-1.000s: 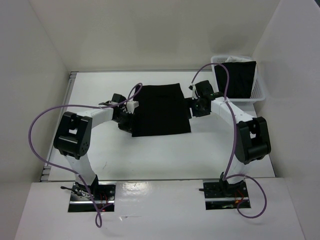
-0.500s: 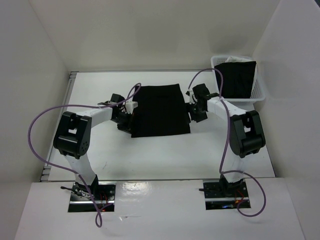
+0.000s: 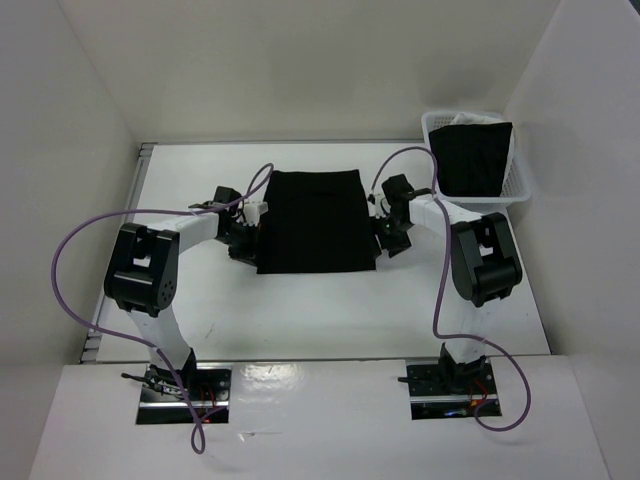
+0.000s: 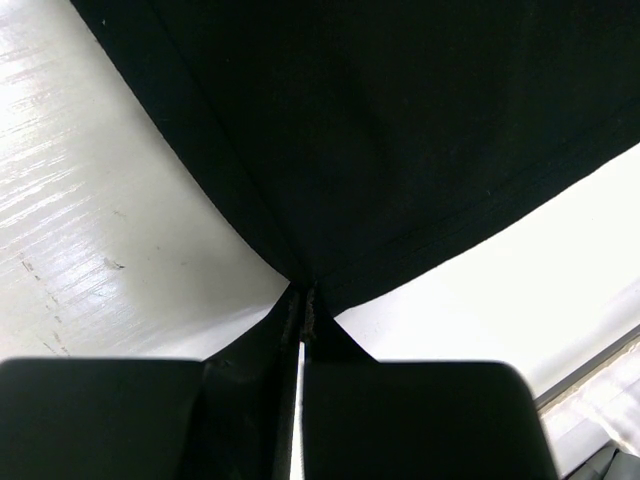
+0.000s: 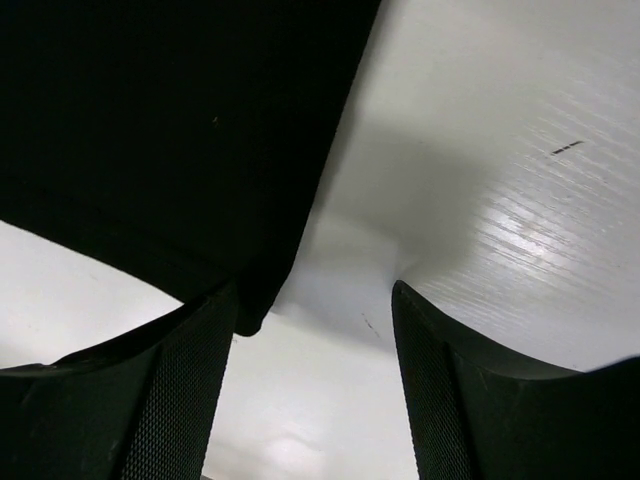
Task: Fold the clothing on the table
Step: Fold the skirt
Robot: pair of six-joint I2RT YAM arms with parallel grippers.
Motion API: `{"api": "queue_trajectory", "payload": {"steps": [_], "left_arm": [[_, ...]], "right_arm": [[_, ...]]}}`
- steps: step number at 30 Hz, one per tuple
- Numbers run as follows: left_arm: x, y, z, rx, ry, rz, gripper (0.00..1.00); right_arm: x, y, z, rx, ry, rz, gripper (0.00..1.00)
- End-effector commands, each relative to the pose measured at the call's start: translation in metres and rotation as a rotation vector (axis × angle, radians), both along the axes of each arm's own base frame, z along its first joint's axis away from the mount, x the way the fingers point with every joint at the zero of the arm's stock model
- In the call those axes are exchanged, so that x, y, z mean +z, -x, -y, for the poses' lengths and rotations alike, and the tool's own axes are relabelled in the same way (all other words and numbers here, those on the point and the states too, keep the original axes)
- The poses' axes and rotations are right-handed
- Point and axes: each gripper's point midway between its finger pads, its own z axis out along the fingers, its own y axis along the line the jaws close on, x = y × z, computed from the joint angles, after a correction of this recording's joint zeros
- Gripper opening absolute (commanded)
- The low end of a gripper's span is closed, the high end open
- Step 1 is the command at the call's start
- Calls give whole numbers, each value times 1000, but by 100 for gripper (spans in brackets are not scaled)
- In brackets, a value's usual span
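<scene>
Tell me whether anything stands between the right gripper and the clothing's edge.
Nothing visible does. The right gripper stands open at a corner of the clothing, which reaches one finger; its tip and bare table show between the fingers. The left gripper is shut on the opposite edge.

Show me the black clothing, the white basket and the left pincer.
black clothing (image 3: 315,222), top view, middle of the fabric
white basket (image 3: 521,180), top view, right wall
left pincer (image 4: 302,300), left wrist view, shut tips pinching fabric
</scene>
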Motion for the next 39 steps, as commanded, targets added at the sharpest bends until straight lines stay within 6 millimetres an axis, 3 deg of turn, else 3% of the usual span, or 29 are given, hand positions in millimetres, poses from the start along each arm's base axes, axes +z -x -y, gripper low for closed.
{"api": "queue_trajectory", "payload": {"steps": [1, 9, 15, 18, 22, 26, 31, 39], "left_arm": [[2, -2, -2, -20, -1, 10, 0], [1, 2, 1, -37, 23, 1, 0], [2, 3, 3, -48, 30, 4, 0], [-2, 4, 2, -48, 28, -7, 0], [-2, 4, 2, -55, 27, -2, 0], [1, 6, 4, -78, 41, -7, 0], [18, 13, 11, -152, 94, -5, 0], [49, 47, 21, -325, 207, -30, 0]], "right_arm": [[-5, 16, -11, 56, -32, -63, 68], [-13, 37, -42, 182, -14, -99, 67], [-18, 38, -46, 202, -8, -108, 59], [-19, 38, -44, 200, 0, -105, 49], [-22, 38, -42, 198, 13, -111, 18], [-20, 38, -40, 205, 23, -105, 0], [-5, 41, -39, 229, 15, -95, 0], [10, 75, -53, 383, -21, -171, 0]]}}
